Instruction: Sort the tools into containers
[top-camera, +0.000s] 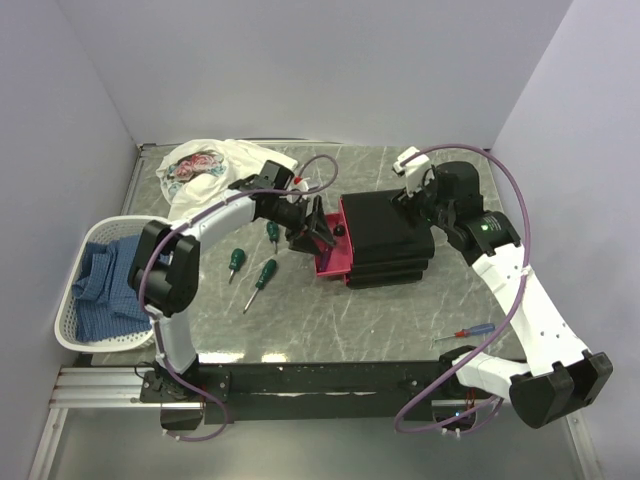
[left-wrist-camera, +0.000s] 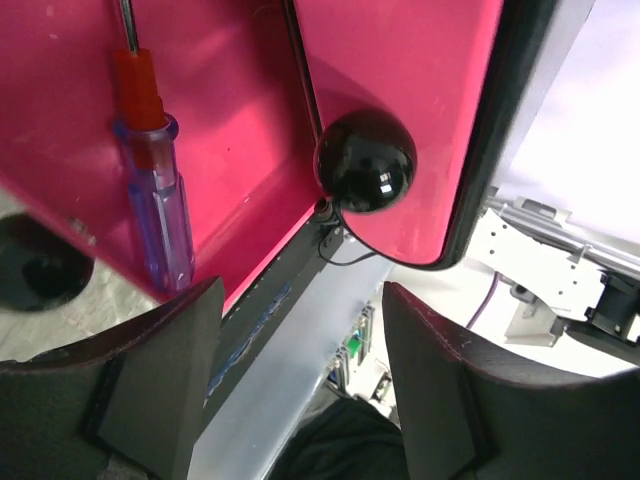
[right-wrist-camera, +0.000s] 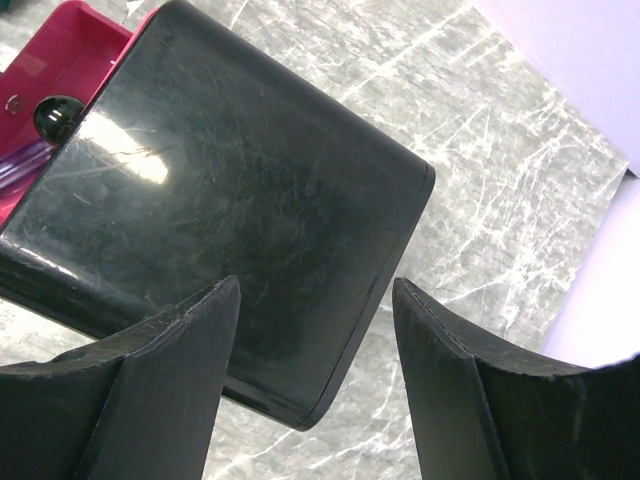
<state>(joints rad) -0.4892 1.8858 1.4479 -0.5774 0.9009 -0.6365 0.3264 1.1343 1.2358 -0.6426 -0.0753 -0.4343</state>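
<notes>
Left gripper (left-wrist-camera: 302, 300) spread, holding nothing. Red-and-blue screwdriver (left-wrist-camera: 155, 200) lies in the pulled-out pink drawer (left-wrist-camera: 240, 150). Right gripper (right-wrist-camera: 315, 290) also spread, above the drawer unit (right-wrist-camera: 250, 200). We centre on the knob (left-wrist-camera: 365, 160) and push straight while the right arm braces the unit.

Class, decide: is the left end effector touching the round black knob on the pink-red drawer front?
Apart. The left wrist view shows the round black knob beyond the open left end effector, with clear space between it and both dark fingers.

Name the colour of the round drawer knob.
Glossy black knob; it shows best in the left wrist view.
</notes>
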